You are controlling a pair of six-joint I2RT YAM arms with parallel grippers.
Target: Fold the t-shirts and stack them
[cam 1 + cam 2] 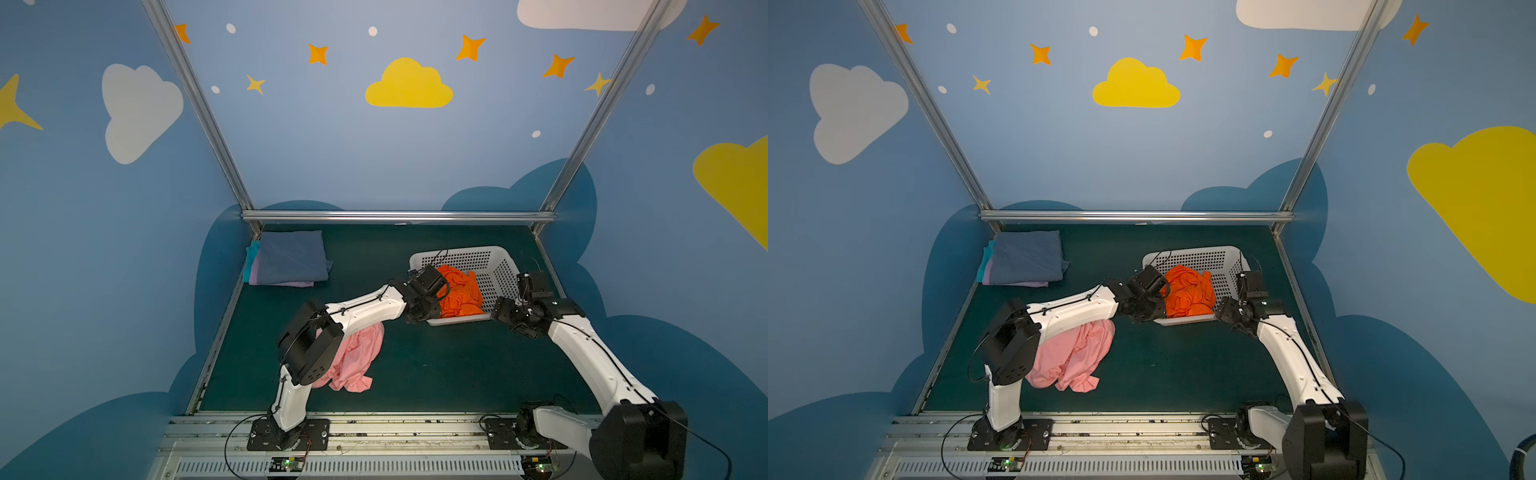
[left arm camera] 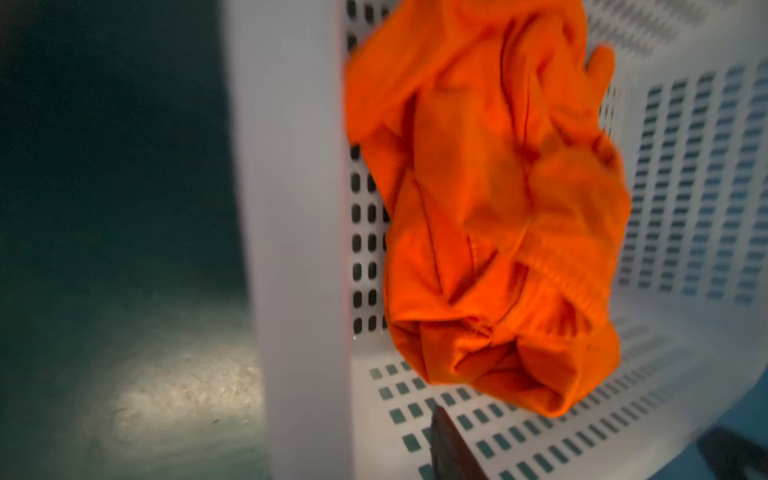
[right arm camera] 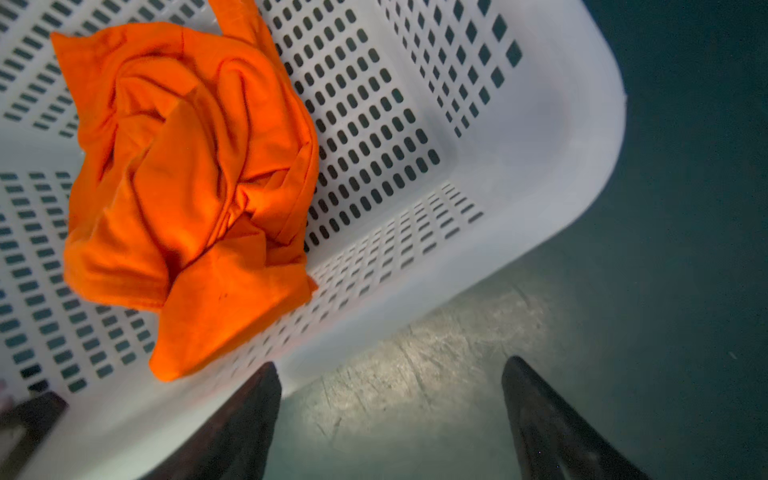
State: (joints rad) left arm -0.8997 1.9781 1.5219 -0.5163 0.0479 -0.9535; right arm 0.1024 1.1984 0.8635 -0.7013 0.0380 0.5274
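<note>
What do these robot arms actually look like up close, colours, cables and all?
The left arm and right arm are smooth white shells linked by chunky black joints, bolted to black base plates. Thin black cables run along them. The left gripper and right gripper are black, each with two dark tapered fingers.

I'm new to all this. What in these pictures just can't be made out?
- Left gripper: fingers cut off by the blurred left wrist view's bottom edge; open or shut unclear.
- Pink t-shirt: partly under the left arm in both top views.
- Teal t-shirt and lavender t-shirt: only edges show under the slate-blue t-shirt in both top views.
- Orange t-shirt: partly behind the same arm in both top views.
</note>
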